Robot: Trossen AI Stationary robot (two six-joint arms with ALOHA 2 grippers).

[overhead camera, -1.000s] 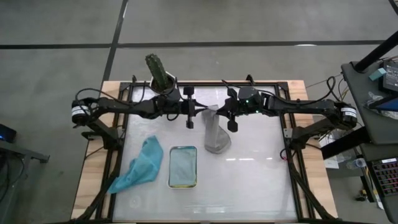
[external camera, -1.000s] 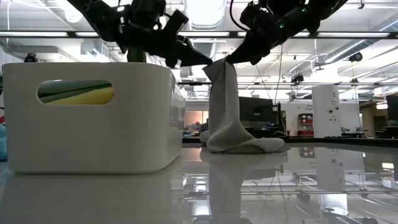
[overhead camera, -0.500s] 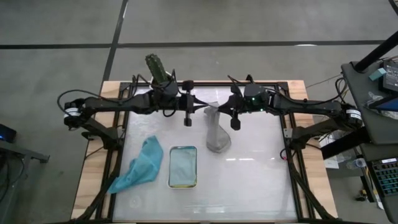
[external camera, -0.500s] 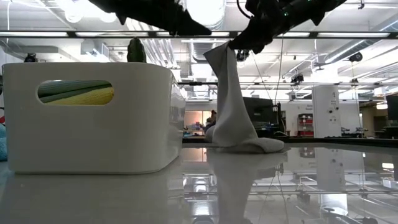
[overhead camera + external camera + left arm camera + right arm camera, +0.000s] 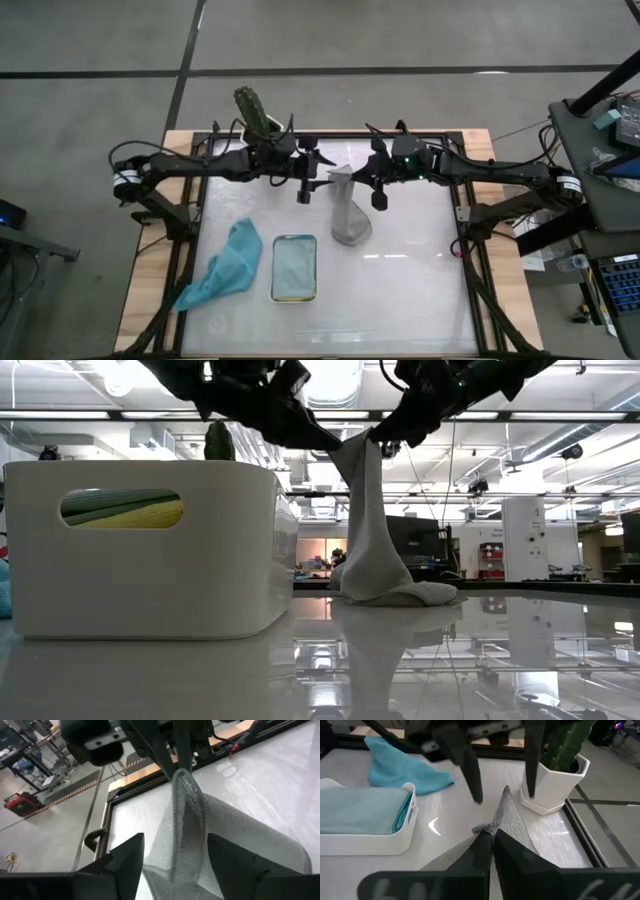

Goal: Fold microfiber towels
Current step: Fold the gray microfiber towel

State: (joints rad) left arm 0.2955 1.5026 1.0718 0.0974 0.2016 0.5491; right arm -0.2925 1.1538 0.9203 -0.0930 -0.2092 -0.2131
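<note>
Hanging from the right hand, grey towel hides its fingertips.

Bright overhead lighting, mirror-like glare on table, blurred wrist foregrounds.

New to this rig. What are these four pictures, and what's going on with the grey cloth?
It is a robot with two dark arms at a table, each ending in a two-finger claw. One picture looks straight down, one looks level across the tabletop, and the other two come from cameras on the wrists.

The right claw is shut on the top of the grey towel, which hangs from it with its lower end bunched on the table. The left claw is open beside that pinched top, its fingers either side of the cloth.

Also there: a teal towel lying loose, a white tray of folded towels, and a potted cactus.
</note>
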